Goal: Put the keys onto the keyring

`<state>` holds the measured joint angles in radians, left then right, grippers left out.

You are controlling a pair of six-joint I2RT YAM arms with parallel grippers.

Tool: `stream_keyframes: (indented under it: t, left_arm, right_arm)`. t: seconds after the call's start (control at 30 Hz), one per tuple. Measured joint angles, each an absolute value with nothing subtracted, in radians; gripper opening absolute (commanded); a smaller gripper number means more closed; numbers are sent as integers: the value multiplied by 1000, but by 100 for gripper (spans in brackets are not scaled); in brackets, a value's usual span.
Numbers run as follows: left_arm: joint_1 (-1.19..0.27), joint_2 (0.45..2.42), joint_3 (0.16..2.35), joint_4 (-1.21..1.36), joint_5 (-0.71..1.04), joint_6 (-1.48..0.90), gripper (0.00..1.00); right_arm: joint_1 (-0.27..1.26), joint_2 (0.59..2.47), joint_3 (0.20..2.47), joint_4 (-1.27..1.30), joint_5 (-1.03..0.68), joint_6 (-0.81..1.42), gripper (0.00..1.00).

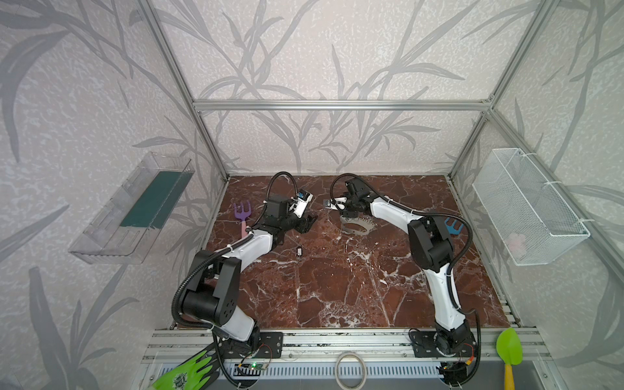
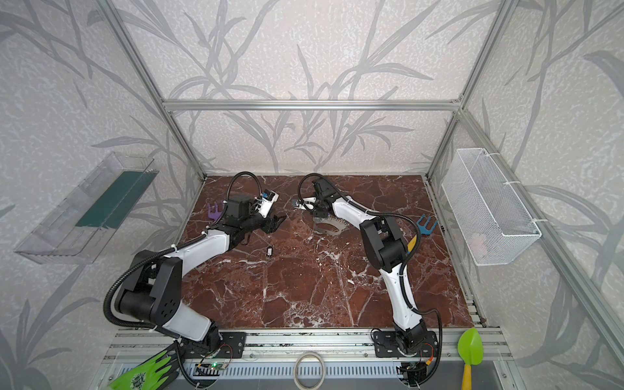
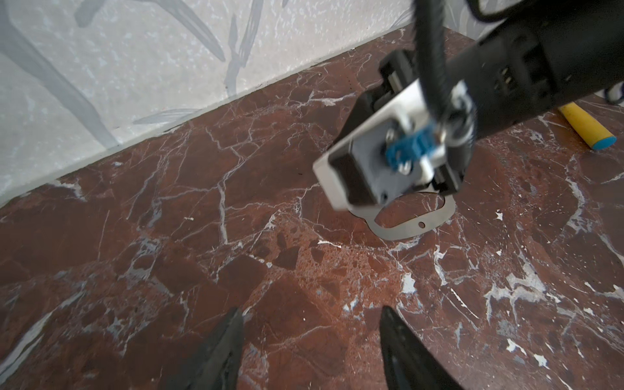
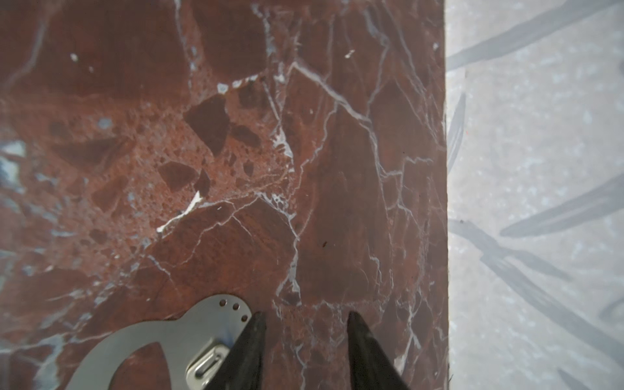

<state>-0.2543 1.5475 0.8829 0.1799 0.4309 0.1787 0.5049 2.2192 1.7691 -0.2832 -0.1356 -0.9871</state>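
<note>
The keyring point(image 1: 358, 229) point(image 2: 329, 227) is a flat grey metal plate with a big oval cut-out, lying on the marble floor right of centre. My right gripper point(image 4: 305, 315) point(image 1: 347, 216) points down over its far end, open and empty. One fingertip point(image 4: 256, 324) overlaps the plate's edge point(image 4: 162, 334) beside a small loop point(image 4: 206, 366). One key point(image 1: 299, 250) point(image 2: 269, 251), tiny with a black-and-white head, lies alone on the floor in both top views. My left gripper point(image 3: 312, 311) point(image 1: 309, 224) hovers open above bare marble, left of the keyring point(image 3: 412, 227) and beyond the key.
A purple rake point(image 1: 242, 211) lies at the far left and a blue rake point(image 1: 452, 225) with a yellow handle point(image 3: 586, 130) behind the right arm. A wire basket point(image 1: 530, 206) and clear tray point(image 1: 135, 209) hang on the walls. A glove point(image 1: 185, 371), pale ring point(image 1: 350, 369) and green shovel point(image 1: 509, 347) sit on the front rail.
</note>
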Motion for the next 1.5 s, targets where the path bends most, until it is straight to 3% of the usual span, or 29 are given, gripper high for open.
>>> stream_keyframes:
  t: [0.33,0.57,1.2,1.5]
  left_arm:
    - [-255,1517,879,54,411,162,66]
    - [-265,1545,881,54,436,185,65]
    - [-297,1591,927,47,443,233,64]
    - [-313,1628,959,30,443,238,64]
  right_arm:
    - [344,1900,1561,-369,-239,-450,49]
    - [262,1896,1401,-481,-234,-253,43]
    - [255,2053,1435,-509,-263,-180,26]
    - [255,2094,1497,-521,-272,-200,7]
